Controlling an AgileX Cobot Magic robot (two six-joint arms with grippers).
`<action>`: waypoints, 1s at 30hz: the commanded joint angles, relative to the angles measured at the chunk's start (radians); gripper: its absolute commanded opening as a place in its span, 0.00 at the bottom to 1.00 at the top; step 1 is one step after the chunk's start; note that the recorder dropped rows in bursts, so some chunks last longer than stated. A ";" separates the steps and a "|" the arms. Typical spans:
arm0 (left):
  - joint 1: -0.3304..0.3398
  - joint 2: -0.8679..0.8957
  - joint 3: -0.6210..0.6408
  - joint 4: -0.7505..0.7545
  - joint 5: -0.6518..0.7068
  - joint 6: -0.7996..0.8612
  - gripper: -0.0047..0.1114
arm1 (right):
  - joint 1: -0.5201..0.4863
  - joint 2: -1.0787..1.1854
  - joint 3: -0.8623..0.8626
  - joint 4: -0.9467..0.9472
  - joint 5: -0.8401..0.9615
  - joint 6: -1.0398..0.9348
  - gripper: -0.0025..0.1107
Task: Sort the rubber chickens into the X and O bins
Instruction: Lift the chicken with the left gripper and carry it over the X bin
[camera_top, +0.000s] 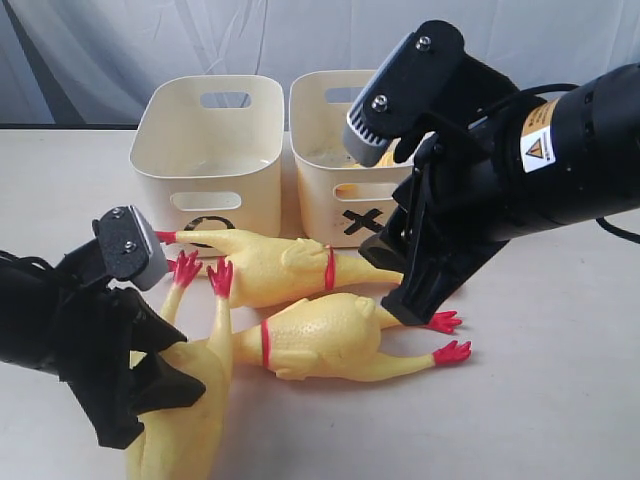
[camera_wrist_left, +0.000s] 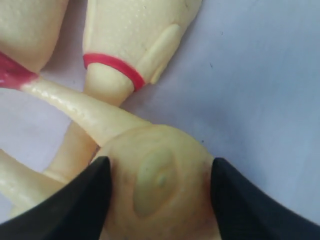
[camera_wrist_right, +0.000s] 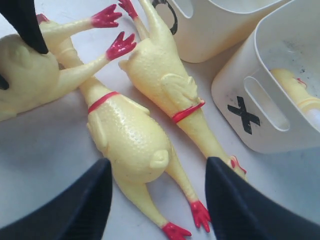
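Left gripper (camera_wrist_left: 158, 165) straddling the nearest rubber chicken (camera_top: 190, 430)
Clamped or not, I cannot tell; squeeze the body squarely before lifting; right gripper (camera_wrist_right: 156, 162) gapes empty.

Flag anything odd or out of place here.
Nothing spilled or broken. One snag: the near-left chicken has a leg lying across the neck of the middle chicken, so a lift might drag both.
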 joint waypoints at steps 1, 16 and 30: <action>-0.002 -0.075 0.002 -0.001 0.027 -0.036 0.04 | 0.000 -0.006 -0.004 -0.001 -0.010 0.002 0.49; -0.002 -0.260 -0.071 0.032 0.001 -0.066 0.04 | 0.000 -0.006 -0.004 -0.152 0.056 0.303 0.49; -0.002 -0.246 -0.216 0.030 -0.128 -0.058 0.04 | 0.000 -0.074 -0.004 -0.691 0.199 0.873 0.06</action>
